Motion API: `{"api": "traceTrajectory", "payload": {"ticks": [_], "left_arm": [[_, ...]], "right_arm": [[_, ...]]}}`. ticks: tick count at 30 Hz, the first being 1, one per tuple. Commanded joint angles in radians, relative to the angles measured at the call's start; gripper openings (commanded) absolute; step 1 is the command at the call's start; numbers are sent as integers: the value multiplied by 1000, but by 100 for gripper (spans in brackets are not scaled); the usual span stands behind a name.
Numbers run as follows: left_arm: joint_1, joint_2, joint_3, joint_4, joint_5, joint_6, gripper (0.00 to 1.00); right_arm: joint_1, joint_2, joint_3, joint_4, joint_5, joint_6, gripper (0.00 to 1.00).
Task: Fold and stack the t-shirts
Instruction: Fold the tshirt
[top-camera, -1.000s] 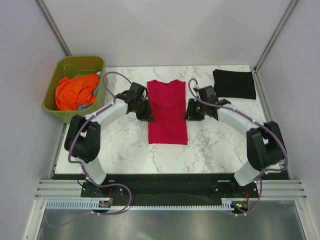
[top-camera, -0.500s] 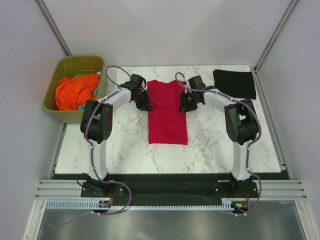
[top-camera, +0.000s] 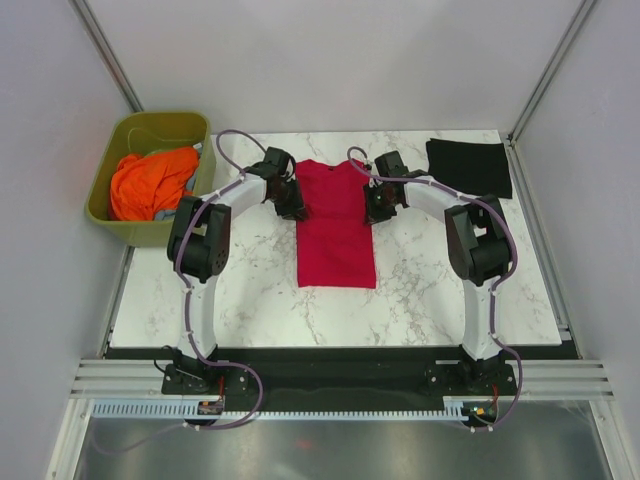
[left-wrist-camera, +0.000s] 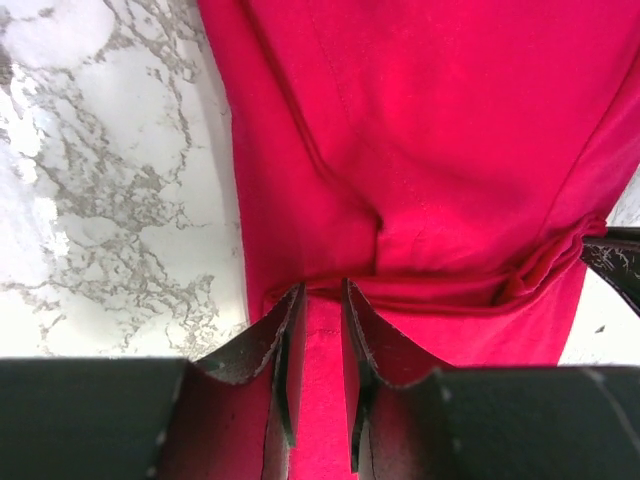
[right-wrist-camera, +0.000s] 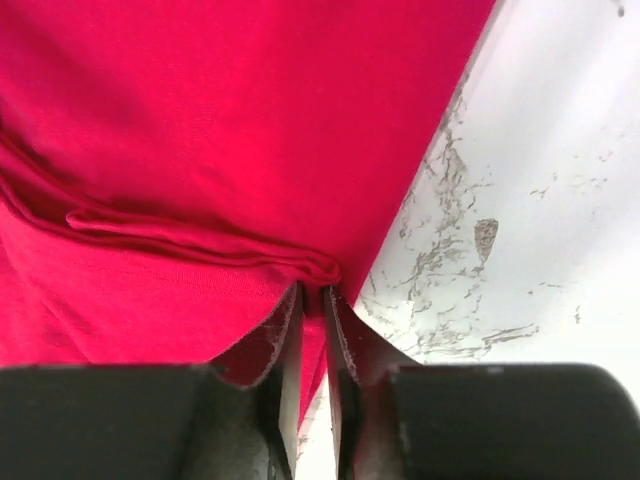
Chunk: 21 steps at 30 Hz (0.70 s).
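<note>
Since my left gripper (left-wrist-camera: 318, 292) and right gripper (right-wrist-camera: 312, 292) are each at a side edge of the crimson t-shirt (top-camera: 336, 240) lying flat between them, I judge I should lift both evenly and carry the collar end toward the hem together.

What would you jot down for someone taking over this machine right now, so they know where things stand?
Left gripper: part open at the left edge of the red t-shirt.
Right gripper: shut on the opposite edge.
The shirt lies flat, narrowed to a strip.
Black t-shirt: folded, far right corner.
Left to do: probably fold the red one over, then stack the two.
</note>
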Motion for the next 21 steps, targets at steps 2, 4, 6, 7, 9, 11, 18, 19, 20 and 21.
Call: {"api": "traceTrajectory", "payload": {"ticks": [2, 4, 6, 7, 9, 11, 18, 19, 20, 21], "left_arm": [[-2, 20, 13, 20, -72, 47, 29], [-2, 22, 7, 22, -88, 50, 29], [-2, 19, 4, 22, -103, 55, 29], [-2, 16, 5, 22, -103, 56, 30], [-2, -4, 17, 13, -91, 64, 32], [-2, -32, 48, -4, -71, 71, 38], [-10, -196, 120, -186, -59, 46, 54], [-17, -252, 101, -215, -75, 38, 54], [-32, -284, 29, -216, -95, 23, 54], [-40, -318, -19, -214, -100, 9, 54]], "right_arm": [[-6, 11, 20, 3, 79, -7, 6], [-6, 6, 15, 6, 99, -3, 0], [-7, 5, 14, 7, 103, 3, 0], [-7, 3, 12, 9, 104, 7, 0], [-7, -6, 21, 7, 103, 18, 0], [-7, -21, 37, 0, 84, 41, 0], [-10, -191, 3, -51, -3, 190, 27], [-12, -208, -20, -50, -12, 211, 36], [-10, -224, -76, -48, -14, 266, 39], [-10, -260, -107, -48, -2, 285, 42]]}}
